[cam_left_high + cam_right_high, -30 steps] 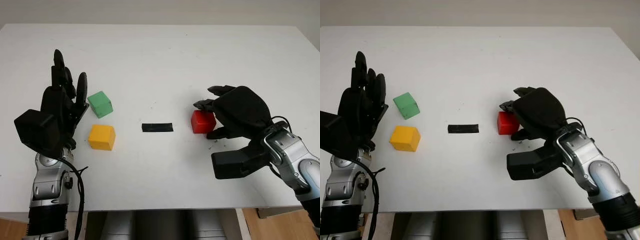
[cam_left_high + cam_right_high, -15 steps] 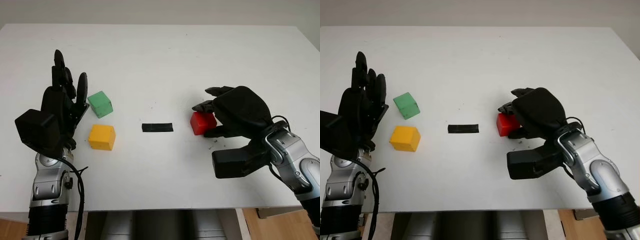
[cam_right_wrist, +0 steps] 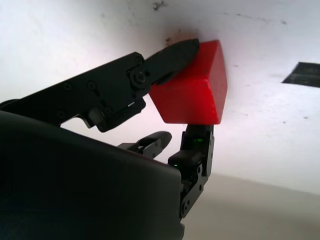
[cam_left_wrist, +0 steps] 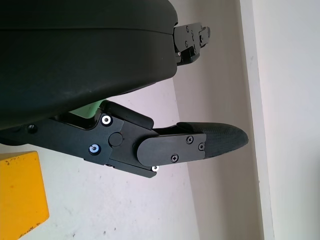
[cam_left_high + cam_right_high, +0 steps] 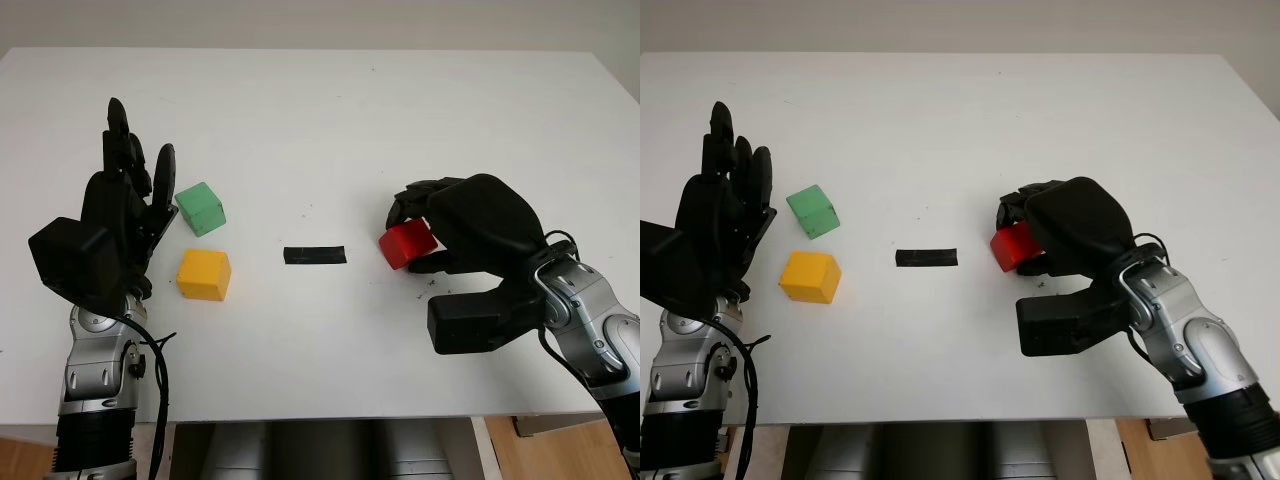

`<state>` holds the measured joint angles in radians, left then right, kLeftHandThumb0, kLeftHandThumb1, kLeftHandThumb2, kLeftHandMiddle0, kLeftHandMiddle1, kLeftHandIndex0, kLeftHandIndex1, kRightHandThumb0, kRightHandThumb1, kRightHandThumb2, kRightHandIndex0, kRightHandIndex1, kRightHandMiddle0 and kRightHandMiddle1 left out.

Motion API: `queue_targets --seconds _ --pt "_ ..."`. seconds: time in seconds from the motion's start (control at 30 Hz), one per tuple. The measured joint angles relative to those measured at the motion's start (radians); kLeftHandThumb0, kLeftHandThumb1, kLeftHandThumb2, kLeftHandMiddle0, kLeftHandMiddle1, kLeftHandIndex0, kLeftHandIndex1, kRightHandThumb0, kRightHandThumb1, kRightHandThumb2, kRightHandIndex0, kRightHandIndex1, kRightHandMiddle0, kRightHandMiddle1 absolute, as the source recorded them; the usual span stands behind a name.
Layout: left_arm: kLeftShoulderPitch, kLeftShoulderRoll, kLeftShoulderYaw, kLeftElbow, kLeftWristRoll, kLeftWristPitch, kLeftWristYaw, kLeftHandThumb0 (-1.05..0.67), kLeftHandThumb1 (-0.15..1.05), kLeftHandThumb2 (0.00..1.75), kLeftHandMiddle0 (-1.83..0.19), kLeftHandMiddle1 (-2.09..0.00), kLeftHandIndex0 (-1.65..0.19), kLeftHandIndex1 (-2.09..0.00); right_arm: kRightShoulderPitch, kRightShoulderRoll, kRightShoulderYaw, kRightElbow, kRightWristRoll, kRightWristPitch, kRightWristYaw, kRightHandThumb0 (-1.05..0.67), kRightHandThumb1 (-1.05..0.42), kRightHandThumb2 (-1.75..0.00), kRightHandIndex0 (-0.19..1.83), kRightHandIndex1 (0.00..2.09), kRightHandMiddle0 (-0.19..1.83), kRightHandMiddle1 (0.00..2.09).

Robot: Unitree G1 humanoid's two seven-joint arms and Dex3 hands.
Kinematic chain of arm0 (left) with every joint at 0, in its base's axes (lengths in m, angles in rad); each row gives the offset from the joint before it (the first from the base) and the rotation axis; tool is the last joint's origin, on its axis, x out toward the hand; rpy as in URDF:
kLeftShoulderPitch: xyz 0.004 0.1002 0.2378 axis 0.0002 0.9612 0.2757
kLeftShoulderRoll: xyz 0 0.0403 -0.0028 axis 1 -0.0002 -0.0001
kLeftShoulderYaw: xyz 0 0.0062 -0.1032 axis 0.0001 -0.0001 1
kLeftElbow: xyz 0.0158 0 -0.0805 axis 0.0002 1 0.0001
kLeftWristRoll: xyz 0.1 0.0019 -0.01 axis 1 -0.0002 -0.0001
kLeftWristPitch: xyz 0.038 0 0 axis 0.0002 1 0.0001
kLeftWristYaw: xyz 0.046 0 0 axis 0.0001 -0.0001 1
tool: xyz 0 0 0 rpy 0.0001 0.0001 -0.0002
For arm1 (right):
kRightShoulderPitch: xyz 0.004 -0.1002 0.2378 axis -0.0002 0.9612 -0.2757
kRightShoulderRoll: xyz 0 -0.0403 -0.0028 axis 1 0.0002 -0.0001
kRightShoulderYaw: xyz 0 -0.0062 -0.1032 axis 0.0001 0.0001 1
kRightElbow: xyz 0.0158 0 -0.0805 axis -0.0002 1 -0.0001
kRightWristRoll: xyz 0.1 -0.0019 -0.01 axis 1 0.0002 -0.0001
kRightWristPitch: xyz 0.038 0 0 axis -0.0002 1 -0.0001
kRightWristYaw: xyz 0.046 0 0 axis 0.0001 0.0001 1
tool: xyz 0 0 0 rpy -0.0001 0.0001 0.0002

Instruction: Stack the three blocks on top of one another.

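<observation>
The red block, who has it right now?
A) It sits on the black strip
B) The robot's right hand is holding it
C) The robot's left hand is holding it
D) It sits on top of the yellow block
B: the right hand has its fingers closed on the red block, which sits tilted in the grip, right of the black strip.

Right hand grips the red block on the table

The right hand (image 5: 440, 235), whose fingers a second ago only cupped the red block (image 5: 408, 244), has closed on it; the block, formerly flat beside the black tape strip (image 5: 315, 255), now sits tilted and slightly nearer the strip.
</observation>
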<state>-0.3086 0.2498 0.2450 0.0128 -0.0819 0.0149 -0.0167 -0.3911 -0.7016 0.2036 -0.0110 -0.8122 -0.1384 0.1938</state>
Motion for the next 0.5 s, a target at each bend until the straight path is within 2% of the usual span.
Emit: queue_targets --seconds 0.27,0.5 --pt "0.003 -0.003 -0.001 -0.001 0.000 -0.001 0.000 -0.69 1.05 0.48 0.18 -0.05 0.16 -0.06 -0.221 0.052 -0.028 0.145 0.288 0.012 0.221 -0.31 -0.92 -0.05 0.54 0.05 0.47 1.31" --pt "0.010 -0.003 -0.003 -0.006 0.001 -0.001 0.000 -0.69 1.05 0.48 0.19 -0.05 0.16 -0.05 -0.428 0.096 -0.008 0.400 0.410 -0.142 0.300 -0.31 -0.91 -0.05 0.49 0.03 0.48 1.31"
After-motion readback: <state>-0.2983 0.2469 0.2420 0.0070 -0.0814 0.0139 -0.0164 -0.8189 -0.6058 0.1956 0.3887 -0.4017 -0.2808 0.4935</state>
